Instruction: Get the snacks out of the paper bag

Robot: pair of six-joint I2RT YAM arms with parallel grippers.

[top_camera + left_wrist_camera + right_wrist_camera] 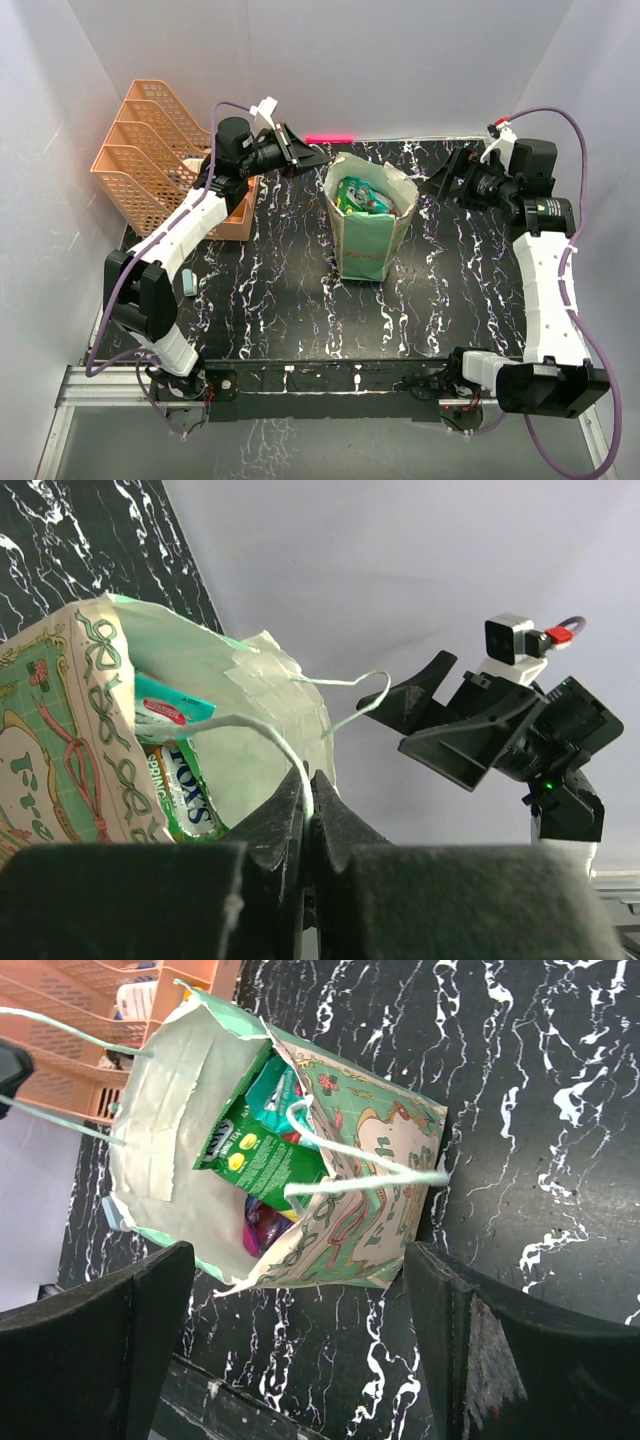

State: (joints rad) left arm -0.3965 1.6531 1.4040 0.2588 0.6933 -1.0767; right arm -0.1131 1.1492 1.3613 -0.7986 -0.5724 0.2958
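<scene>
Black white-veined marbled table (270, 300): smooth, flat. Cream-and-mint creased paper bag (365, 245) upright mid-table, mouth open; glossy green, teal, pink snack packets (362, 197) inside, extraction outstanding. Left gripper (308, 780) pinched shut on thin white string handle (250, 723). Right gripper (447, 178) spread wide, empty, just beside bag.

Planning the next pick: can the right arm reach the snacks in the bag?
Probably yes: the paper bag stands open, snacks show, the open right gripper faces it; left gripper holds one handle.
</scene>
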